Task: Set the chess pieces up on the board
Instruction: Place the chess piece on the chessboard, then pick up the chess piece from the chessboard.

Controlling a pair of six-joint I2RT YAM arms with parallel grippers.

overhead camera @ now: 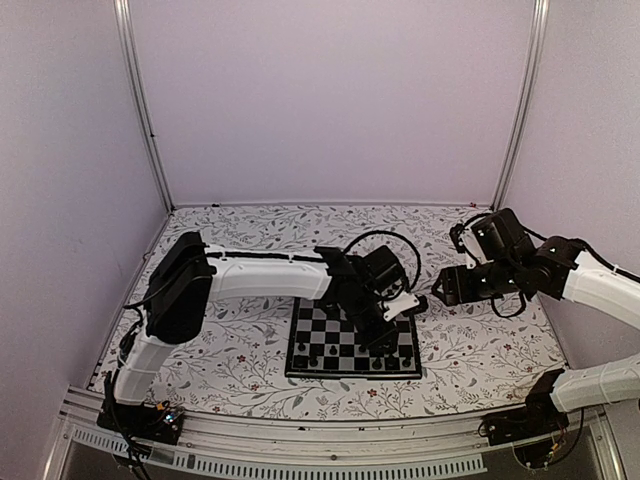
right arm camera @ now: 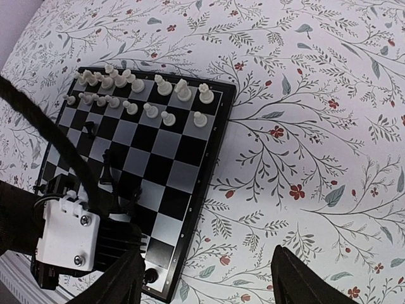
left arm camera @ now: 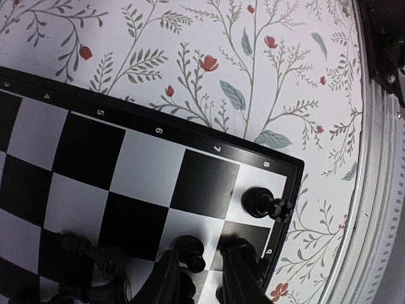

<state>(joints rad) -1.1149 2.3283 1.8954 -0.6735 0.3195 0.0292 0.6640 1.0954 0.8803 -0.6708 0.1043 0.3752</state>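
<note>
Piece [left arm camera: 190,251] stands between left jaws.

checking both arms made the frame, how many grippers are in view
2: left gripper low over the board near its right edge, astride a black piece; right gripper off the board to its right, above the floral cover. None hidden.

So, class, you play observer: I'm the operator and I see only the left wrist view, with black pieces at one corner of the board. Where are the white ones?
Observer: The white chess pieces stand in roughly two rows along the chessboard edge opposite your corner.
Operator: And the other arm?
Observer: The right gripper hovers open and empty over the floral table cover, off the chessboard's right side.
</note>
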